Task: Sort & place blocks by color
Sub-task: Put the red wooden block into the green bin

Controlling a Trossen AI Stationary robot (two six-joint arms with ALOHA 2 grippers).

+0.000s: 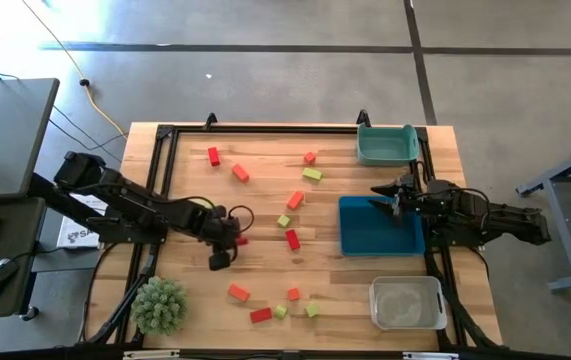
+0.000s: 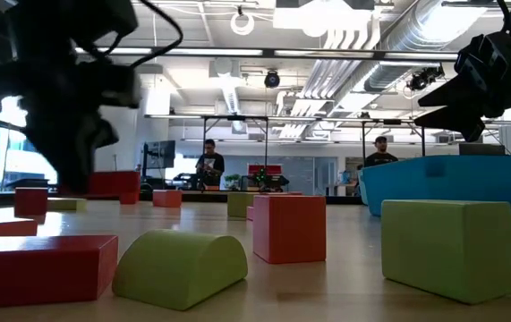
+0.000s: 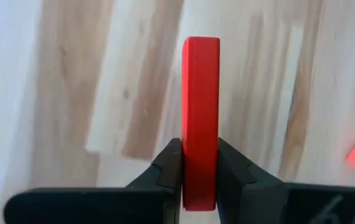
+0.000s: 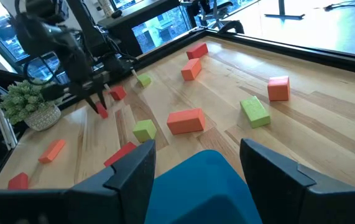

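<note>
A: High view. Where was the left gripper (image 1: 237, 238) relative to the blue bin (image 1: 381, 226)?

B: It sat well to the left of the blue bin, over the bare wood of the table (image 1: 185, 290). In the left wrist view its fingers (image 3: 165, 171) were pressed against both flat faces of a red block (image 3: 201, 118), which stood on edge between them.

A: And the right gripper (image 4: 196, 163)?

B: It hovered at the blue bin's far edge, its jaws spread wide and gripping nothing. The right wrist view showed the bin's blue rim directly under the gap between the fingers.

A: Where did the remaining blocks (image 1: 285, 220) lie?

B: All lay loose on the wood to the left of the blue bin, none inside it. A green block lay nearest the bin; others were scattered towards the table's far and near edges.

A: Other fixtures?

B: A teal bin (image 1: 385, 145) stood just beyond the blue bin and a clear bin (image 1: 406, 303) just nearer than it. A spiky green plant ball (image 1: 158, 305) stood well to the left of the blue bin, at the table's near corner.
</note>
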